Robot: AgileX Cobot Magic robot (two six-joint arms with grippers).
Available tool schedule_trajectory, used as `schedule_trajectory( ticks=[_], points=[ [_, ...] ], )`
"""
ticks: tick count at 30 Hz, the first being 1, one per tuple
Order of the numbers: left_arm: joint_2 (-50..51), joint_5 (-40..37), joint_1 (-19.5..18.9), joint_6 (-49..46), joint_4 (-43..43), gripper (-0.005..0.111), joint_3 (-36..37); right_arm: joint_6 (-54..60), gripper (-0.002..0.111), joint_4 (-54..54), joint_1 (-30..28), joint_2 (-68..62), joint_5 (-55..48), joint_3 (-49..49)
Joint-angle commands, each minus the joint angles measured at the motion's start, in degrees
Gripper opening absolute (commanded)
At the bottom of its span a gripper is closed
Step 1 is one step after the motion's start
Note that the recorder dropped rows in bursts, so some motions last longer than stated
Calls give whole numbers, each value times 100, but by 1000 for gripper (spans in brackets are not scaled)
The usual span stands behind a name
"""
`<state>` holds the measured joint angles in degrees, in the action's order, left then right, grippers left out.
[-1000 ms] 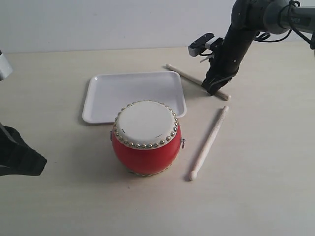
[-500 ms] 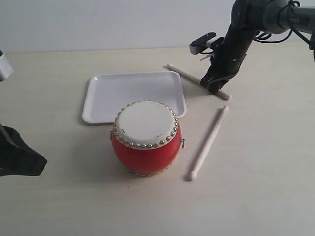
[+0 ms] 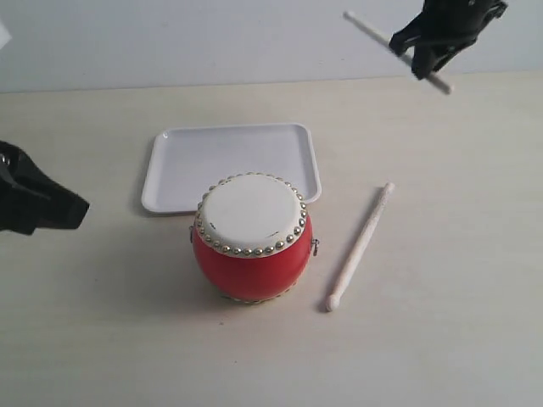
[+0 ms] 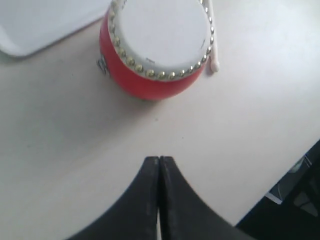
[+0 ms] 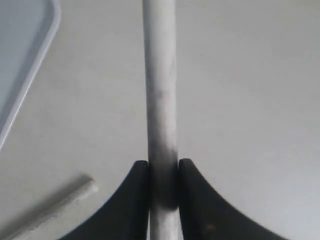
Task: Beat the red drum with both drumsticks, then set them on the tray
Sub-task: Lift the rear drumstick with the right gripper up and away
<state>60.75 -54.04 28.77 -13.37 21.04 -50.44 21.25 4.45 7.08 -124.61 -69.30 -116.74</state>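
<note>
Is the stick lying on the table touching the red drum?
Apart. The exterior view shows a strip of bare table between the stick and the red drum.

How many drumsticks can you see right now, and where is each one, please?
2. One drumstick lies on the table, right of the red drum in the exterior view. The other drumstick is up in the air, clamped in the right gripper. None seems hidden.
</note>
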Motion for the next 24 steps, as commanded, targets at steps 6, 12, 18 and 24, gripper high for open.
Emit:
schedule_trajectory(
  ticks=[6, 12, 18, 24],
  points=[
    [554, 162, 38, -297, -68, 0, -528, -305, 0, -36, -735, 1331, -66, 348],
    [865, 15, 38, -297, -599, 0, -779, -344, 0, 352, -970, 1750, -66, 753],
    [896, 118, 38, -982, -1554, 0, -1017, -119, 0, 1020, -970, 1796, -66, 1132],
    [932, 799, 38, -3636, -1842, 0, -1033, -58, 0, 1060, -970, 1810, -66, 1304]
  ],
)
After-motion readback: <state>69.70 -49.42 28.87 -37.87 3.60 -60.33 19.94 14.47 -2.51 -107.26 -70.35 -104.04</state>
